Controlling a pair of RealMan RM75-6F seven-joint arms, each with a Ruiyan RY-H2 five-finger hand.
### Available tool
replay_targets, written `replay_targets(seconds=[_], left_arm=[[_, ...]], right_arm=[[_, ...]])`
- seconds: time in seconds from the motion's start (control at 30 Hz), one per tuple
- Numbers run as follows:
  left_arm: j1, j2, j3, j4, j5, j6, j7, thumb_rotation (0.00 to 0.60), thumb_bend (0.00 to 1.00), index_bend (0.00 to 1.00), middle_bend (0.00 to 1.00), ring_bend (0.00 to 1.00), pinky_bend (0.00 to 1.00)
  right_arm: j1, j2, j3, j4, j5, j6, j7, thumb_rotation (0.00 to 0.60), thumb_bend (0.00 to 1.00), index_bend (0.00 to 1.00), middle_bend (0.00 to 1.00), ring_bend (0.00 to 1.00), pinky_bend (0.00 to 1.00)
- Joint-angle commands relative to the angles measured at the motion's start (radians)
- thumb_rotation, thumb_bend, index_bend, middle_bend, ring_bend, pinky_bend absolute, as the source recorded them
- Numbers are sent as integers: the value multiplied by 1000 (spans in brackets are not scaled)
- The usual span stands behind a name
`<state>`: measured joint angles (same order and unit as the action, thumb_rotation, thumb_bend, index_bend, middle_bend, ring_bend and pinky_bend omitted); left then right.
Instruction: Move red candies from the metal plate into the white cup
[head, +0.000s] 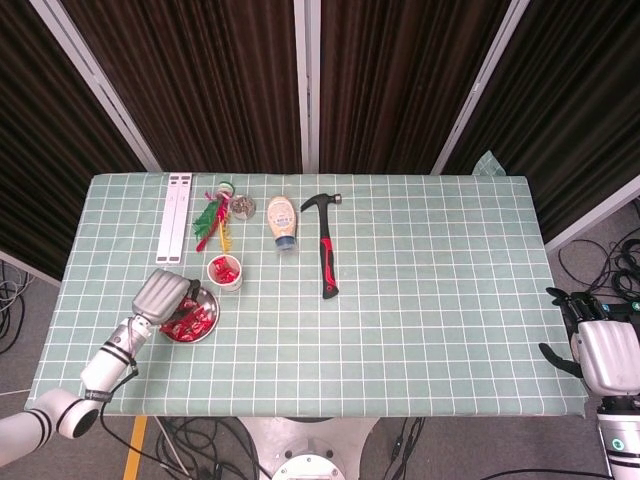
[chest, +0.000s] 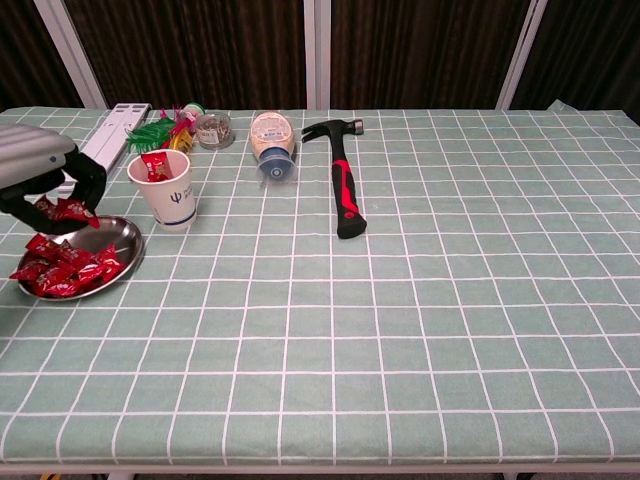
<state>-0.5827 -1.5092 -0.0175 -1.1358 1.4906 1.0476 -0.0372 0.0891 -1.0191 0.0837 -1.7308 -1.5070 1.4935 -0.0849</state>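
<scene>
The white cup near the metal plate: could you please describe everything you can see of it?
The white cup is a small paper-looking tumbler with a dark printed mark on its side. It stands upright on the green checked tablecloth, just right of the metal plate. Red candies poke above its rim. The left hand, holding candy, hangs apart from it.

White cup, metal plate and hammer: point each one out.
white cup (chest: 168, 195), chest view, on its front wall.
metal plate (chest: 128, 238), chest view, on the bare right rim.
hammer (chest: 346, 195), chest view, on the red and black handle.
</scene>
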Motion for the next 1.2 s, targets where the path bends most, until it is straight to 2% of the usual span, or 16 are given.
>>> replay_targets(seconds=[0.03,0.27,0.47,0.83,1.2], left_arm=[[-12,53,-27,-75,11,29,3,600,432,717,774,950,1000],[-83,87,-94,-149,1,-3,15,600,433,718,772,950,1000],[-152,52,-127,-131,-29,-85,-12,600,434,716,767,949,1000],[-209,-47,-133,-5,-87,-171,-5,600,434,708,753,948,1000],[-219,-59,-137,26,-148,-207,46,600,431,675,713,945,1000]], right_arm=[[-2,0,-1,5,-2,3,7,600,89,196,337,223,513],[-3,-1,-1,15,-1,4,21,600,88,196,338,223,513],[-5,-2,0,23,5,2,28,600,89,196,338,223,514],[-5,-2,2,31,17,-3,32,600,88,196,341,222,514],[-4,-3,2,30,18,-6,30,600,89,196,341,223,515]])
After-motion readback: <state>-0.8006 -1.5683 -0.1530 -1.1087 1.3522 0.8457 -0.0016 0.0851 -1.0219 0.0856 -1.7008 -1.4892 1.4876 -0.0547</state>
